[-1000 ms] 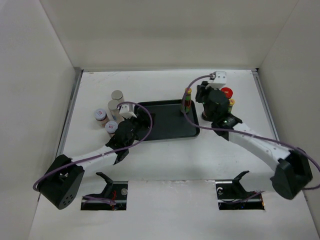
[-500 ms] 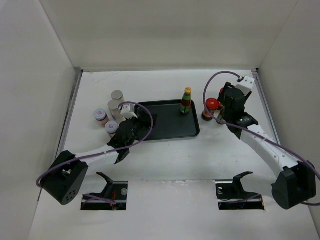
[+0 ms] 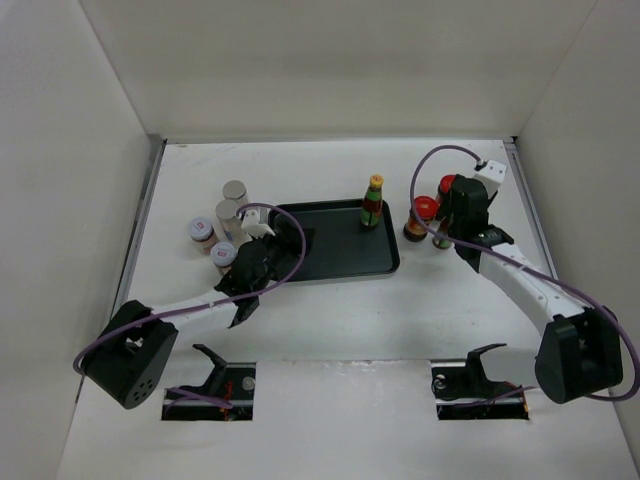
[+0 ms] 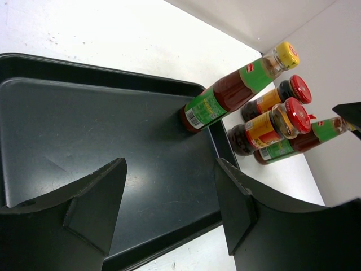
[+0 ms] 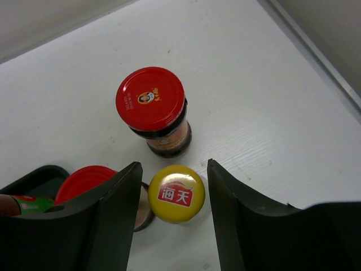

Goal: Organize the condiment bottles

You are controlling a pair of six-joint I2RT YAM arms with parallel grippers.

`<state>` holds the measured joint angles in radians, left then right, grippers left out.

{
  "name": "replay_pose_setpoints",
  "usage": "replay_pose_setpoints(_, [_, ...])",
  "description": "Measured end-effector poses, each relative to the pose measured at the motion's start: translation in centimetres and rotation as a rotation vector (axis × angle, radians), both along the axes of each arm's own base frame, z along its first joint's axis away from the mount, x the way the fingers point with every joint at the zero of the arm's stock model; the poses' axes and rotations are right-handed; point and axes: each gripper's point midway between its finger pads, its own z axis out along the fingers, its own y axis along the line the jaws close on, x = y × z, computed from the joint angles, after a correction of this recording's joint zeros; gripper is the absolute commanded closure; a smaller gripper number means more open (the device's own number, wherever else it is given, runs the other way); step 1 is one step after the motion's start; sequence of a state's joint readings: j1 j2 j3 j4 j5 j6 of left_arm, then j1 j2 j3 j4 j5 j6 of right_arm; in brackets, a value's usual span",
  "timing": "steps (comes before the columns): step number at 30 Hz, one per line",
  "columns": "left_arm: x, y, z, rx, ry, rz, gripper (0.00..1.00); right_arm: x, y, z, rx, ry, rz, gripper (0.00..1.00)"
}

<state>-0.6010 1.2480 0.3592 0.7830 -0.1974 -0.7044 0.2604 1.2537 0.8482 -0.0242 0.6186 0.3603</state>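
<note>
One slim dark yellow-capped bottle (image 3: pixel 372 200) stands in the black tray's (image 3: pixel 330 262) far right corner; it also shows in the left wrist view (image 4: pixel 237 90). My right gripper (image 3: pixel 445 222) is open, its fingers either side of the second yellow-capped bottle (image 5: pixel 176 193), not touching it. Two red-lidded jars (image 5: pixel 151 101) (image 5: pixel 84 180) stand close by on the table. Two silver-lidded shakers (image 3: pixel 234 190) (image 3: pixel 228 210) and two white-lidded jars (image 3: pixel 201 231) (image 3: pixel 223 252) stand left of the tray. My left gripper (image 4: pixel 169 169) is open and empty over the tray's near left edge.
The tray floor (image 4: pixel 84 124) holds only the one bottle. White walls enclose the table on three sides. A metal rail (image 5: pixel 316 45) runs along the right edge near the red jars.
My right gripper let go of the bottle in the tray, moved right past the red jars and came down around the second yellow-capped bottle. The left arm has barely moved.
</note>
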Motion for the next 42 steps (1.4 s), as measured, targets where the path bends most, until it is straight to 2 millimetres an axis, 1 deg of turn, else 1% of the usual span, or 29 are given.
replay_pose_setpoints(1, [0.0, 0.0, 0.0, 0.0, 0.001, 0.0, 0.38, 0.0, 0.2, -0.2, 0.004, 0.003, 0.006, 0.48])
replay_pose_setpoints(5, [0.0, 0.0, 0.0, -0.002, 0.002, 0.001, 0.38, 0.1, 0.3, -0.5, 0.009, 0.009, 0.012, 0.64])
replay_pose_setpoints(7, [0.1, 0.0, -0.1, -0.001, 0.004, 0.001, 0.38, 0.1, 0.3, -0.5, 0.009, 0.007, 0.011, 0.7])
replay_pose_setpoints(11, [0.1, 0.0, -0.7, 0.008, 0.019, -0.001, 0.38, -0.2, 0.3, -0.3, -0.005, 0.005, 0.002, 0.75])
replay_pose_setpoints(14, [0.1, 0.0, -0.7, 0.007, 0.017, -0.001, 0.38, -1.5, 0.7, 0.1, -0.043, 0.01, 0.01, 0.77])
replay_pose_setpoints(16, [0.1, 0.0, -0.7, 0.007, 0.017, 0.0, 0.38, -2.8, 1.2, 1.3, -0.073, -0.001, 0.028, 0.78])
replay_pose_setpoints(17, [0.1, 0.0, -0.7, 0.006, 0.017, -0.001, 0.38, -3.4, 1.5, 2.4, -0.079, -0.026, 0.037, 0.79])
replay_pose_setpoints(20, [0.1, -0.1, -0.7, 0.006, 0.017, -0.002, 0.38, -4.7, 2.7, 6.1, -0.074, -0.122, 0.073, 0.79])
replay_pose_setpoints(23, [0.1, 0.0, -0.7, 0.006, 0.017, 0.0, 0.38, -5.3, 4.3, 10.0, -0.073, -0.197, 0.119, 0.8])
replay_pose_setpoints(25, [0.1, 0.1, -0.5, 0.004, 0.014, 0.002, 0.38, -5.6, 5.8, 12.4, -0.071, -0.237, 0.164, 0.81])
replay_pose_setpoints(27, [0.0, 0.3, -0.1, -0.002, 0.004, 0.005, 0.38, -5.9, 7.6, 14.3, -0.062, -0.266, 0.217, 0.81])
replay_pose_setpoints(29, [-0.1, 0.6, 0.2, -0.008, -0.007, 0.011, 0.38, -5.8, 9.4, 15.6, -0.046, -0.286, 0.274, 0.81])
replay_pose_setpoints(31, [-0.1, 0.9, 0.4, -0.011, -0.011, 0.022, 0.38, -5.5, 11.4, 16.2, -0.033, -0.291, 0.334, 0.81])
replay_pose_setpoints(33, [0.1, 1.2, 0.4, -0.011, -0.011, 0.032, 0.38, -4.8, 13.8, 16.0, -0.025, -0.285, 0.4, 0.81])
replay_pose_setpoints(34, [0.1, 1.2, 0.4, -0.011, -0.011, 0.034, 0.38, -4.5, 15.1, 15.6, -0.023, -0.278, 0.436, 0.81])
replay_pose_setpoints(39, [0.3, 1.7, 0.6, -0.015, -0.017, 0.048, 0.38, -2.9, 22.0, 12.1, -0.032, -0.212, 0.612, 0.82])
replay_pose_setpoints(41, [0.3, 1.8, 0.4, -0.013, -0.014, 0.051, 0.38, -2.3, 24.3, 10.9, -0.029, -0.191, 0.67, 0.82])
replay_pose_setpoints(42, [0.3, 1.9, 0.4, -0.012, -0.013, 0.052, 0.38, -2.0, 25.2, 10.3, -0.028, -0.182, 0.691, 0.83])
